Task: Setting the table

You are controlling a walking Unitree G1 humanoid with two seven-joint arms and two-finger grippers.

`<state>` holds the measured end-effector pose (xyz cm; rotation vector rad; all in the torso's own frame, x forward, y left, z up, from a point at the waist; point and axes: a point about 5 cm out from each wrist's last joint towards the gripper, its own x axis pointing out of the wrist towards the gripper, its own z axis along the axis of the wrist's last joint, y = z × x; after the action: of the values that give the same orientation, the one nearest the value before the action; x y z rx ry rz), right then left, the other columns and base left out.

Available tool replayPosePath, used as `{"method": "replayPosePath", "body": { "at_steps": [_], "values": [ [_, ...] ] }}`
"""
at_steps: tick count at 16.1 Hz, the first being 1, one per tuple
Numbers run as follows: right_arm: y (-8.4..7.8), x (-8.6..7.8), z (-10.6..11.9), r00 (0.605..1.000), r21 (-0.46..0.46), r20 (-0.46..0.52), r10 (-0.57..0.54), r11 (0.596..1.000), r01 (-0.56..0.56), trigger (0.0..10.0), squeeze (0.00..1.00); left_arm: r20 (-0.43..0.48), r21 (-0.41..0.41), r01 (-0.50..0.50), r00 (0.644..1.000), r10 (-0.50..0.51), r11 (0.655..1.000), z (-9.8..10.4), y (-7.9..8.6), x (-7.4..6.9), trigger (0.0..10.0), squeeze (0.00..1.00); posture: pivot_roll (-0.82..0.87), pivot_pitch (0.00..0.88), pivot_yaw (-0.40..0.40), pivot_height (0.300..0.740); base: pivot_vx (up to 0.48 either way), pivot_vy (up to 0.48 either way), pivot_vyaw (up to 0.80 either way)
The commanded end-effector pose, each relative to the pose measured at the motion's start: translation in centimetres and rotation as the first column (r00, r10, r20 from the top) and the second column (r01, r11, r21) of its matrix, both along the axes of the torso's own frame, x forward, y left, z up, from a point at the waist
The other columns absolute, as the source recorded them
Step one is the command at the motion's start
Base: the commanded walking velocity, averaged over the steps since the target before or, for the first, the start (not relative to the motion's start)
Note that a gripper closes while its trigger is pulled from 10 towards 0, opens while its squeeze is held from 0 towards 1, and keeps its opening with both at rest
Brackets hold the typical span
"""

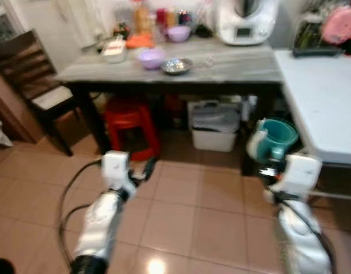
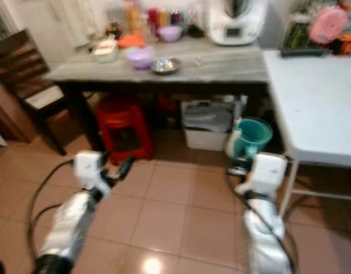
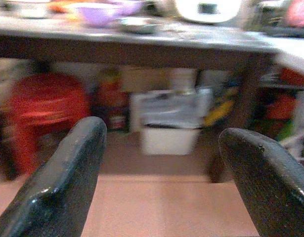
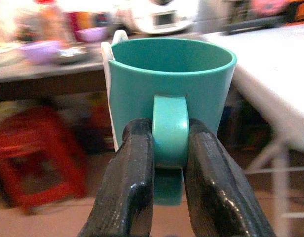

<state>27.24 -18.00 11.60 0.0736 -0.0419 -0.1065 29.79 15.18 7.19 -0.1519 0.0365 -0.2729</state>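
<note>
**Teal cup carried toward the tables**

While the right gripper (image 4: 169,163) pinches the handle of a teal cup (image 4: 171,74), held upright over the tiled floor beside the white table (image 1: 318,103), its inside looks empty. Left gripper (image 3: 161,173) hangs spread. Two purple bowls (image 1: 152,57) sit on the grey table (image 1: 232,65); contents unclear.

blur: countertop items (image 1: 164,23) indistinct | cut off: white table (image 1: 318,103) — right edge

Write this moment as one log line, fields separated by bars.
right gripper: shut on teal mug handle | left gripper: open, nothing held | grey table ahead | mug not yet placed
</note>
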Motion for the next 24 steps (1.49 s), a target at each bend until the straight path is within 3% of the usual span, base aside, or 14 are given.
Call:
{"method": "replayPosePath", "body": {
  "at_steps": [1, 12, 15, 19, 24],
  "values": [
    [-0.1, 0.3, 1.1, 0.999, -0.022, 0.051, 0.01, 1.0, -0.009, 10.0, 0.0, 0.019, -0.01, 0.015, 1.0, -0.015, 1.0, 0.4, 0.0, 0.1, 10.0, 0.0, -0.14, 0.0, 0.105, 0.74, 0.0, 0.0, 0.0],
    [0.0, 0.3, 1.3, 0.997, -0.056, 0.075, 0.029, 0.998, -0.025, 10.0, 0.0, 0.027, -0.033, 0.048, 0.999, -0.047, 0.998, 0.4, -0.7, 0.0, 10.0, 0.0, -0.15, 0.0, 0.106, 0.74, 0.365, 0.0, 0.0],
    [-0.1, 0.2, 1.4, 0.996, -0.056, 0.079, 0.03, 0.998, -0.026, 10.0, 0.0, 0.037, -0.022, 0.032, 0.999, -0.031, 0.999, 0.6, -0.7, 0.1, 10.0, 0.0, -0.15, 0.0, 0.105, 0.74, 0.395, 0.0, 0.5],
    [-0.4, -0.1, 1.4, 0.996, -0.06, 0.08, 0.027, 0.998, -0.022, 10.0, 0.0, 0.046, 0.017, -0.027, 0.999, 0.026, 0.999, 0.5, 0.7, -0.5, 10.0, 0.0, -0.15, 0.0, 0.107, 0.74, 0.392, 0.0, 0.41],
    [0.0, -0.1, 1.4, 0.995, -0.059, 0.087, 0.038, 0.998, -0.033, 10.0, 0.0, 0.039, 0.021, -0.022, 0.999, 0.021, 1.0, 0.1, 0.4, -0.9, 10.0, 0.0, -0.15, 0.0, 0.108, 0.74, 0.392, 0.0, 0.53]
  ]
}}
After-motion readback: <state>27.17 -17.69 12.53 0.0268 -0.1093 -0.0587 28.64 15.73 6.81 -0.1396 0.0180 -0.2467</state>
